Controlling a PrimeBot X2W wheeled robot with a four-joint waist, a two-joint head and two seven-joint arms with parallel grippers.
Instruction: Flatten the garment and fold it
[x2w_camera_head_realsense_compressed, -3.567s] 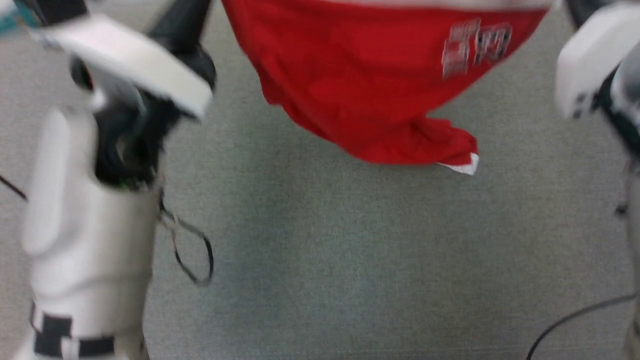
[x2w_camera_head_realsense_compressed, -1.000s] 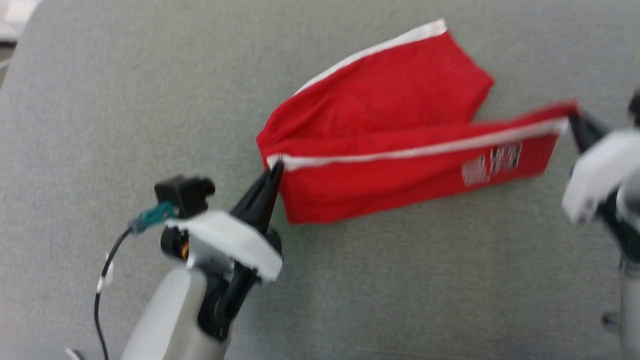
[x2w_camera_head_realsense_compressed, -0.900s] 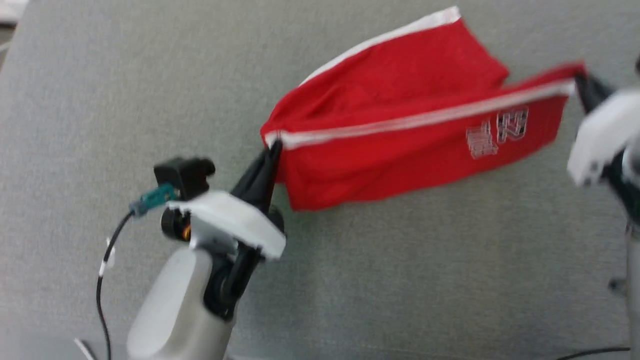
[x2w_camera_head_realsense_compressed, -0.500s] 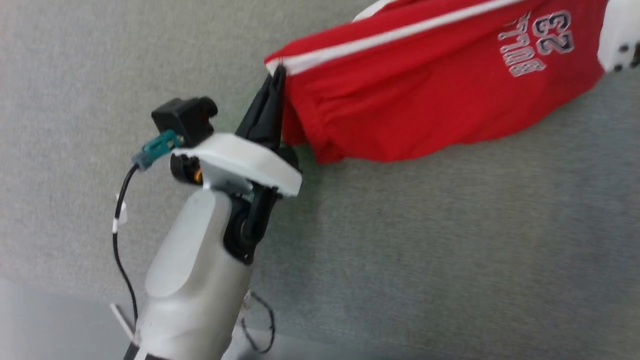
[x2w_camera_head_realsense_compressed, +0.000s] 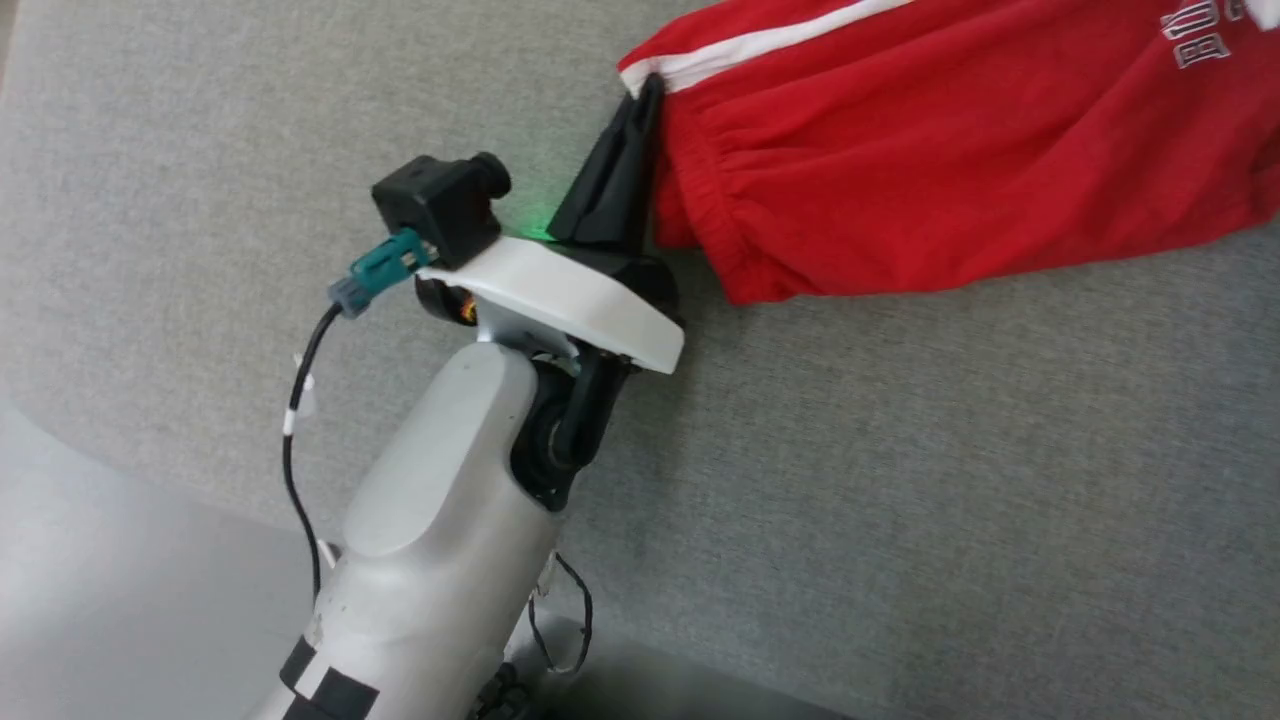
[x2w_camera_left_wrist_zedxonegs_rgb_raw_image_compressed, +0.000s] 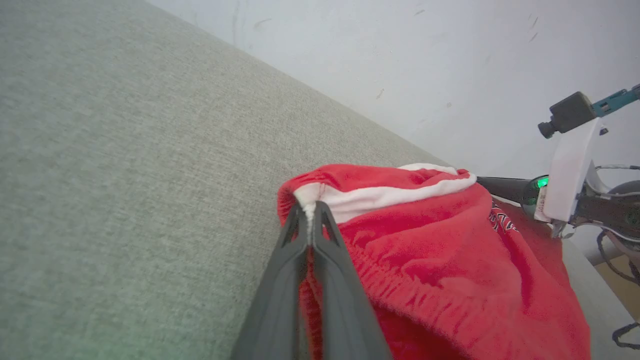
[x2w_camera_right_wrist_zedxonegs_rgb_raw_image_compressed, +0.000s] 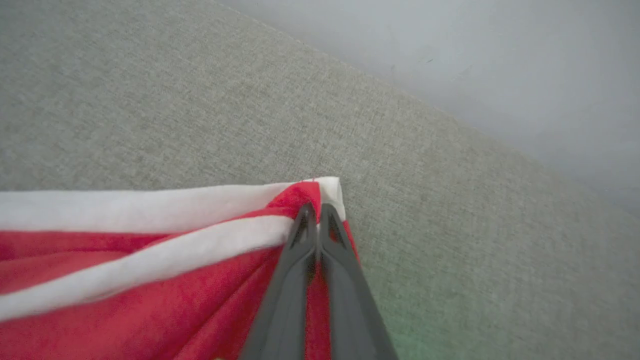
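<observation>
The garment is a pair of red shorts with white side stripes, a gathered waistband and white lettering, stretched along the top right of the head view on the grey surface. My left gripper is shut on its waistband corner by the white stripe; the left wrist view shows the same pinch of the left gripper on the garment. In the right wrist view my right gripper is shut on the garment at a striped corner. The right gripper also shows in the left wrist view at the garment's far end.
A grey fabric-covered surface lies under everything, its rounded edge at the lower left with pale floor beyond. A black cable hangs off my left wrist. A pale wall stands behind the surface.
The head view has swung, so the garment now sits higher and further right in it. Both grippers have kept their hold, and the garment lies on the grey surface, stretched between them.
</observation>
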